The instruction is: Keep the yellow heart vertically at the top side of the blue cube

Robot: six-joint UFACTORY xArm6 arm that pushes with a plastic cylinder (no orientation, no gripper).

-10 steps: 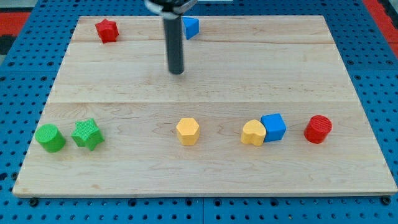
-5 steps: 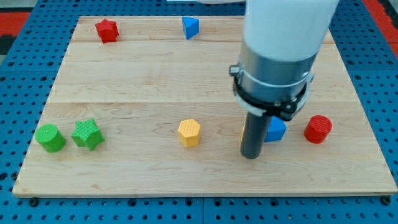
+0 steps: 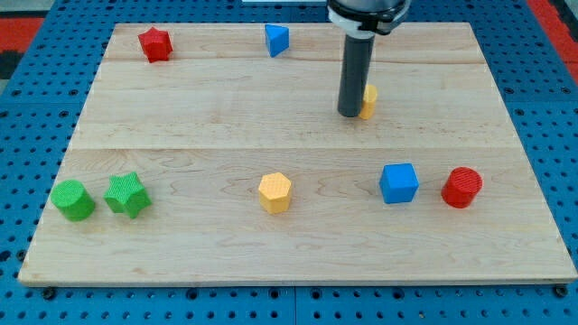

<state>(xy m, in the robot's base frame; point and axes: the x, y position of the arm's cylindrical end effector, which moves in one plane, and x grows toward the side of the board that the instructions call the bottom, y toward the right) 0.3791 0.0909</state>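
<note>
The yellow heart [image 3: 368,101] lies in the upper middle of the board, mostly hidden behind my rod. My tip [image 3: 349,112] rests against its left side. The blue cube [image 3: 398,183] sits lower down towards the view's right, well below the heart and slightly to its right. The two blocks are apart.
A red cylinder [image 3: 461,187] stands just right of the blue cube. A yellow hexagon [image 3: 274,191] sits at the lower middle. A green cylinder [image 3: 72,199] and a green star [image 3: 126,194] are at the lower left. A red star [image 3: 155,43] and a blue triangle [image 3: 276,40] are near the top edge.
The yellow heart has moved from beside the blue cube's left side up the board. My tip moved down the board to the heart, then up the board with it.
</note>
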